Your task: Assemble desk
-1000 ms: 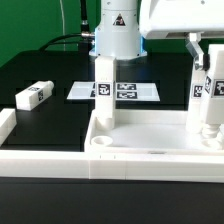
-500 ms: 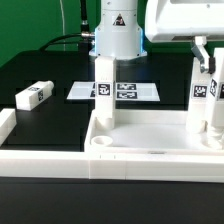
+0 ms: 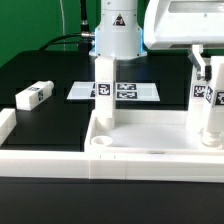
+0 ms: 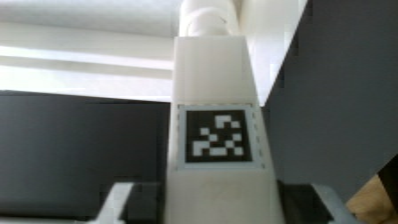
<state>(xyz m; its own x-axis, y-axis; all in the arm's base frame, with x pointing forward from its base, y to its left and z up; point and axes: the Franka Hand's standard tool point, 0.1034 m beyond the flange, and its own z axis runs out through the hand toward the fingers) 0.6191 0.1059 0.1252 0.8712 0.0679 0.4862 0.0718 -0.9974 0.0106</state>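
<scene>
The white desk top (image 3: 150,150) lies at the front as a tray with raised walls. One white leg (image 3: 104,95) stands upright in its left far corner, tag facing the camera. A second leg (image 3: 207,105) stands upright at the right far corner, and my gripper (image 3: 203,62) is shut on the upper part of a third leg, at the right near corner, from above. In the wrist view this leg (image 4: 221,120) fills the middle with its tag showing, and my gripper (image 4: 221,205) has a finger pressed on each side of it. A fourth leg (image 3: 33,95) lies loose on the black table at the exterior view's left.
The marker board (image 3: 135,92) lies flat behind the desk top. A white border rail (image 3: 6,125) runs along the exterior view's left edge. The arm's white base (image 3: 117,30) stands at the back, with cables behind it.
My hand has turned and shifted a little over the right near leg while staying shut on it. The leg's tag has moved slightly. Nothing else has moved.
</scene>
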